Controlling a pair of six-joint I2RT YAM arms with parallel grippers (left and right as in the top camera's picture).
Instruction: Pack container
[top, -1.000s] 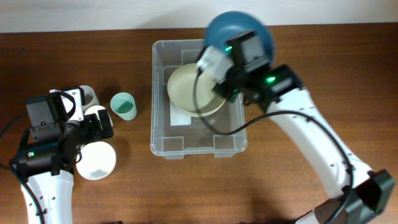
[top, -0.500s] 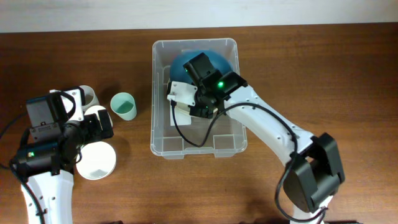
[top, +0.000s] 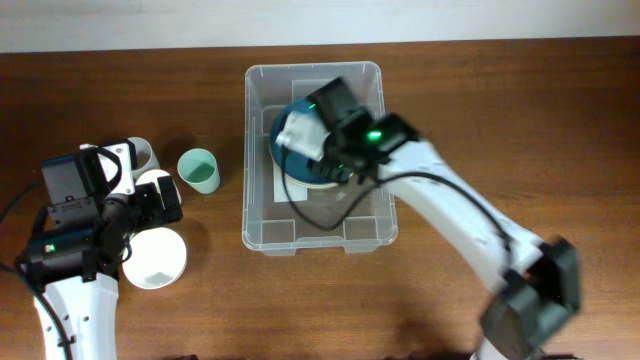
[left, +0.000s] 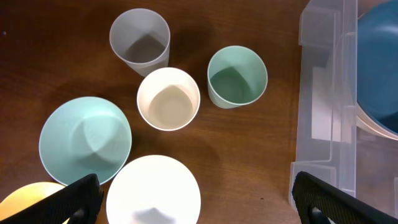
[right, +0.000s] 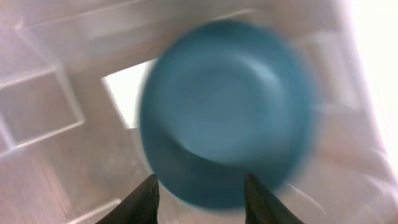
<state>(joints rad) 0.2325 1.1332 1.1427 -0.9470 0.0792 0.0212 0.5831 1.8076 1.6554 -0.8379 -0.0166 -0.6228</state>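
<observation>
Well, right gripper (right: 200, 182) jaws sit apart above the blue bowl (right: 224, 112) in the container (top: 262, 225), so lift straight up, don't snag it.

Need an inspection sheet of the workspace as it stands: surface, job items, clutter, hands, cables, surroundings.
Surface: brown wooden table, no spills seen.
Job's things: clear container holds a blue bowl sitting in a cream bowl.
Clutter: left of the container stand a grey cup, cream cup, teal cup, light teal bowl, white bowl and a yellow item cut off by the frame.
Hands: left hand open, empty, above the white bowl; right hand open over the blue bowl, view blurred.
Cables: black cable from the right arm loops over the container.
Surroundings: pale strip beyond the table; otherwise nothing seen.
</observation>
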